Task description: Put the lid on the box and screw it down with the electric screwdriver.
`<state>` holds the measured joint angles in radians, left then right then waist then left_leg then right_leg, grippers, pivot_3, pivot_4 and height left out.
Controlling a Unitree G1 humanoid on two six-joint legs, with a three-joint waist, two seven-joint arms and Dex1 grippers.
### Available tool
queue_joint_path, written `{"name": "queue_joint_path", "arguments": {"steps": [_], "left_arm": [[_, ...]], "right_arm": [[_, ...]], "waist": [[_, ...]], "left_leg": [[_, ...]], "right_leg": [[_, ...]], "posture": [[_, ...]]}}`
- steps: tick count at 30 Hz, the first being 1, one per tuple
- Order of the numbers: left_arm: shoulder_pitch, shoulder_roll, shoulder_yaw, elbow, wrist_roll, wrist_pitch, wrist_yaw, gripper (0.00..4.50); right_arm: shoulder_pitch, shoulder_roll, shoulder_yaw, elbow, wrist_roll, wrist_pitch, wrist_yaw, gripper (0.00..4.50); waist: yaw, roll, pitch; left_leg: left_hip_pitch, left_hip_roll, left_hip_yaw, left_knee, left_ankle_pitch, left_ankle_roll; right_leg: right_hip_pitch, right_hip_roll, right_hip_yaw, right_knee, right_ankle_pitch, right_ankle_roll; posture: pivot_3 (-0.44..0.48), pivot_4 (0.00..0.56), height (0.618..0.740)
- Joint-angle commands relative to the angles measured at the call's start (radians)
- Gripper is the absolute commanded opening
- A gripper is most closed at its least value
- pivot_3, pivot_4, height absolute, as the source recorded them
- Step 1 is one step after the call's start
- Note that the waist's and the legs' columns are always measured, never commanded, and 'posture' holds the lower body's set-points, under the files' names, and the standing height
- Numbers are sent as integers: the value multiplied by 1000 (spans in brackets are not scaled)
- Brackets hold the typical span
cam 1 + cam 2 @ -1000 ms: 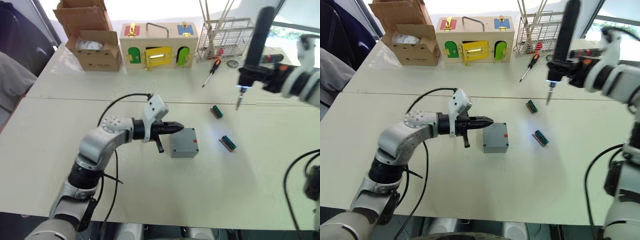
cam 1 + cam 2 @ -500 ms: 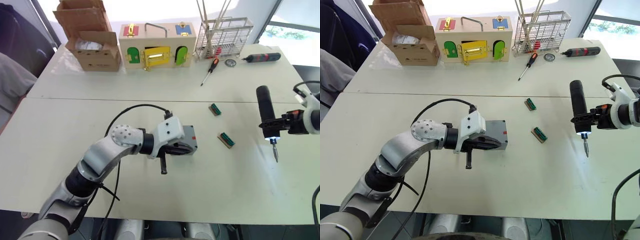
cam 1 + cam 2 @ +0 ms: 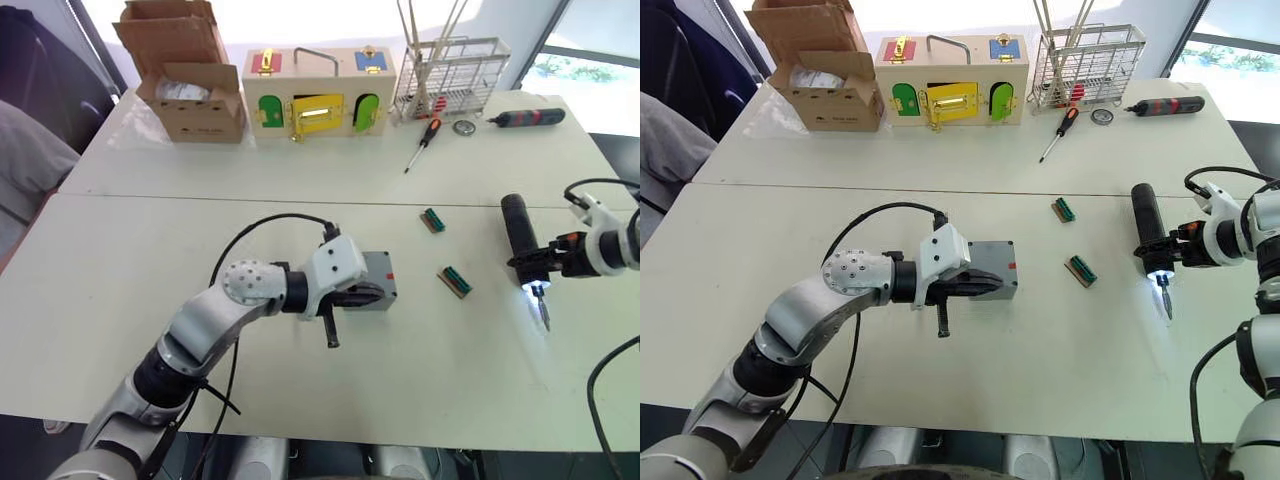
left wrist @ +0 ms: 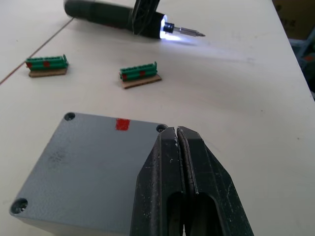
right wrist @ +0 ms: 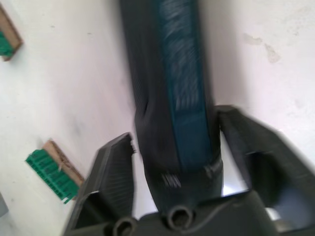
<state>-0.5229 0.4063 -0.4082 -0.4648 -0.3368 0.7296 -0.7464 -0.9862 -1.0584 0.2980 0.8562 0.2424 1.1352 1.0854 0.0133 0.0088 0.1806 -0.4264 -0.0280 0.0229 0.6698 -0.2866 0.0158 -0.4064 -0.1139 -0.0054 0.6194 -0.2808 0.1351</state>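
From the head camera, the left arm bends at the elbow and reaches across the middle of the table, its left gripper lying level with the fingers pressed together on top of the box, which sits near the table's centre with the lid already on it. The right arm comes in from the table's right edge, forearm roughly level, and the right gripper grasps the electric screwdriver around its lower end, bit pointing nearly level toward the table's front edge and the tip lit. Two green connector blocks lie between the box and the screwdriver. In the left wrist view the fingers are clenched with no gap, resting over the lid's corner beside a red mark; the lit screwdriver shows beyond the green blocks. In the right wrist view the two fingers clasp the black screwdriver body on both sides.
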Motion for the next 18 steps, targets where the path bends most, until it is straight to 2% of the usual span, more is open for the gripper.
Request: {"name": "queue_joint_path", "arguments": {"steps": [1,3,6,8,11,15,18], "left_arm": [[-12,-29,56,8,31,-80,51,0],[-49,-61,122,64,6,-68,80,0],[-148,-103,298,189,-45,-23,168,0],[-176,-68,378,219,-55,-18,180,0],[-165,1,465,231,-93,27,167,0],[-31,128,525,164,-167,125,93,0],[130,221,558,87,-224,176,30,0]], "right_arm": [[-15,-4,-27,7,-40,-12,-3,4449],[-19,1,-52,10,-52,-39,-24,4449],[-53,3,-107,10,-72,-134,-75,4449],[-82,7,-159,-13,-66,-213,-105,4449],[-41,26,-246,-144,-26,-312,-103,4449],[233,139,-482,-590,139,-406,-115,4449],[482,173,-542,-897,210,-421,-85,4449]], "waist": [[0,0,0],[0,0,0],[1,0,0],[-4,0,0],[-14,0,0],[-25,-4,-1],[-17,-4,-1]], "left_leg": [[0,0,0,1,0,0],[0,0,0,4,0,0],[-1,-1,-1,10,0,0],[-1,-1,-1,11,0,1],[0,0,0,7,-1,0],[0,2,-2,3,0,0],[-1,2,-2,5,0,-1]], "right_leg": [[0,0,0,0,0,0],[2,0,0,1,1,1],[2,0,0,5,1,1],[1,0,0,8,1,1],[-2,0,-1,10,0,2],[-2,1,-4,11,0,2],[-2,1,-5,12,1,2]], "posture": [[0,150,740],[0,150,740],[0,150,740],[0,150,740],[0,150,740],[0,150,740],[0,150,740]]}}
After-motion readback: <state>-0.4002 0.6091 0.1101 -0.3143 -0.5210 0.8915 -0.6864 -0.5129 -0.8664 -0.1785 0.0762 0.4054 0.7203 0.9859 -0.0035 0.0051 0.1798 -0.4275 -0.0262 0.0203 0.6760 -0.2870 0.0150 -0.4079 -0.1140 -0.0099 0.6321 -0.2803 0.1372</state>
